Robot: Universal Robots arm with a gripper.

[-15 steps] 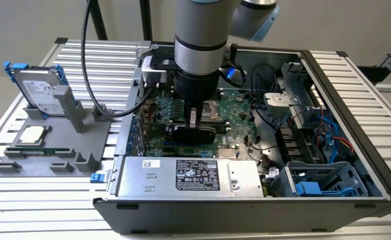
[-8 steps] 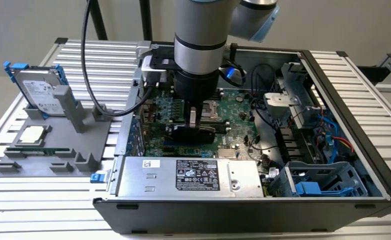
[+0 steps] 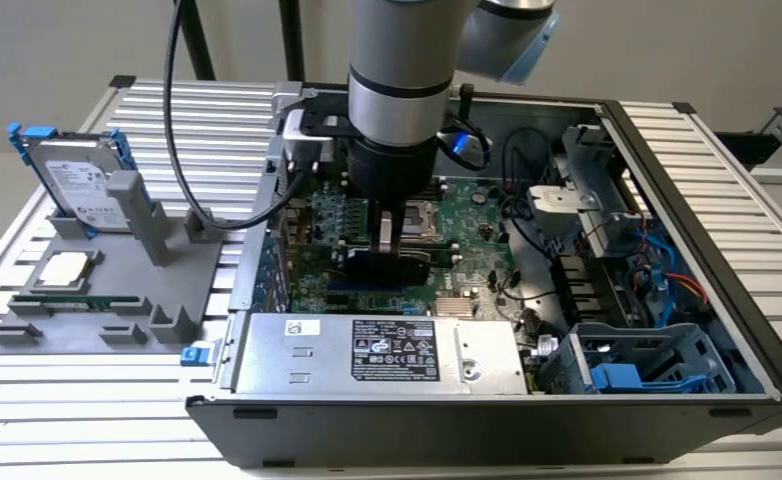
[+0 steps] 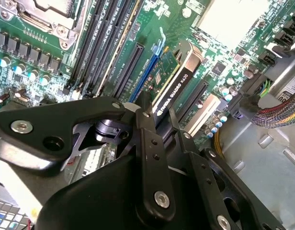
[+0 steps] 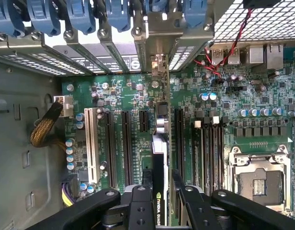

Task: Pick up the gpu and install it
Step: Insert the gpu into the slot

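The gpu point(image 3: 388, 266) is a thin card with a black face and a green board, standing on edge over the motherboard point(image 3: 478, 215) inside the open computer case. In the second wrist view the gpu point(image 4: 180, 86) sits along a blue expansion slot point(image 4: 146, 67). In the first wrist view the gpu point(image 5: 159, 158) is seen edge-on between black slots, and its silver bracket end point(image 5: 158, 64) reaches the case's rear openings. My gripper point(image 3: 387, 240) point(image 4: 159, 122) point(image 5: 161, 184) is shut on the card, one black finger point(image 5: 176, 178) on each face. Whether the card is seated I cannot tell.
A grey fixture point(image 3: 164, 310) on the exterior view's left carries a silver hard drive with blue frame point(image 3: 78, 180), a processor chip point(image 3: 64, 270) and a RAM stick point(image 3: 78, 300). The power supply point(image 3: 378, 350) lies at the case front. The processor socket point(image 5: 255, 179) and cables point(image 5: 44, 127) flank the slots.
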